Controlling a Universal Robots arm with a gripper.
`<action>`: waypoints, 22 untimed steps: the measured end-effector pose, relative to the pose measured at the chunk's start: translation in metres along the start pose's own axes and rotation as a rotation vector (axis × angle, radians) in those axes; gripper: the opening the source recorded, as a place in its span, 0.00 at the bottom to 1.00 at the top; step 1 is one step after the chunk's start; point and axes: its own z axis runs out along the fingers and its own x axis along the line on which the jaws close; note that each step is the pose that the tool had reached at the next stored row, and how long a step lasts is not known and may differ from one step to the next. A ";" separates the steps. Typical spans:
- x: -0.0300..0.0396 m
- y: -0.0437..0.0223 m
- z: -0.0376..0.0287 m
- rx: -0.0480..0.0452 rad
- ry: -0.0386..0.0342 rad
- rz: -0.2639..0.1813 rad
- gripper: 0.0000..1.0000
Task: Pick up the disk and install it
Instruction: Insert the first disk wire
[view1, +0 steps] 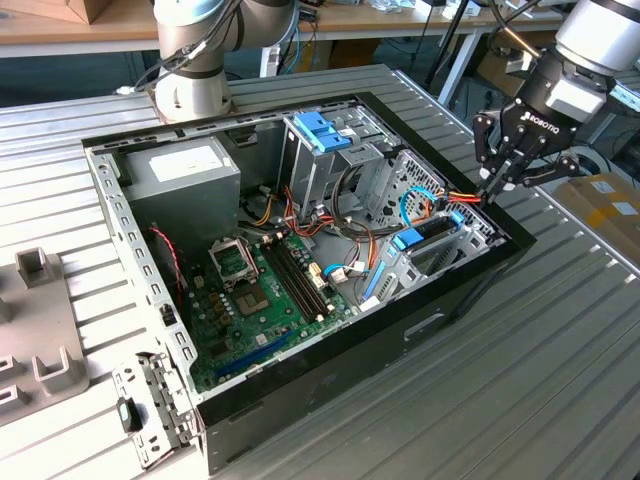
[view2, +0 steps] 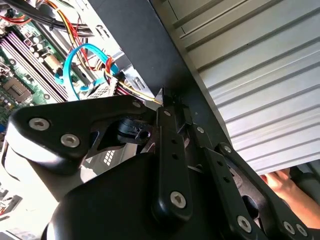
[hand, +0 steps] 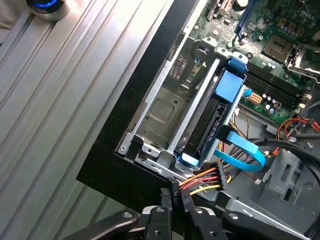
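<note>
Disk (hand: 212, 117) seated inside computer case (view1: 420, 330), clenched gripper (view1: 497, 185) at its rim

Disk (hand: 212, 117) mostly hidden in bay slot; tool (hand: 172, 195) body cut by frame edge

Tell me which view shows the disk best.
The first wrist view: the disk stands on edge in its bay, its blue frame and dark side in plain sight. The exterior view shows it smaller, beside the closed tool. The second wrist view looks past it.
</note>
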 end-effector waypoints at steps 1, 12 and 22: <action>-0.0005 -0.0002 0.0000 0.0006 -0.0010 0.000 0.19; -0.0068 0.0050 0.0007 0.0131 -0.0236 -0.003 0.17; -0.0107 0.0173 0.0021 0.0133 -0.0240 -0.003 0.17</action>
